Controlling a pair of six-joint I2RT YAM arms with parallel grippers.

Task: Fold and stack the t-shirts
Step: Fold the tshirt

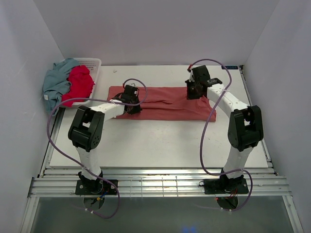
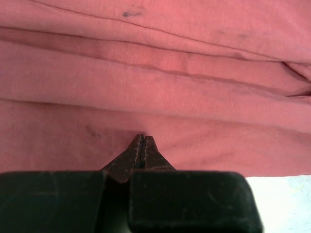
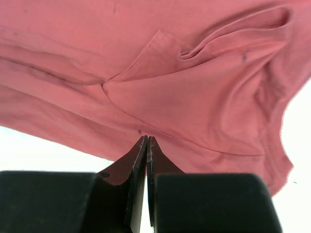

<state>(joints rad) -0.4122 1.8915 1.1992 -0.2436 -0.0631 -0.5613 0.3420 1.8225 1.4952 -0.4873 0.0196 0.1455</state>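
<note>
The dusty salmon-red t-shirt point(image 1: 165, 108) lies on the white table as a long folded strip, running left to right. My left gripper point(image 1: 130, 101) hovers over its left part, jaws shut with nothing seen between them; the left wrist view shows the tips point(image 2: 143, 138) low over the creased cloth point(image 2: 155, 73). My right gripper point(image 1: 194, 90) is over the shirt's right part, jaws shut; in the right wrist view its tips point(image 3: 147, 139) hover well above the cloth point(image 3: 194, 97) near a seam. The bright crimson shirt point(image 1: 79, 82) and the grey-blue shirt point(image 1: 54, 81) lie bunched in the basket.
The white lattice basket point(image 1: 95, 63) stands at the table's far left corner, against the left wall. White walls close in the left, back and right sides. Purple cables loop off both arms. Bare table point(image 1: 160, 143) lies in front of the shirt.
</note>
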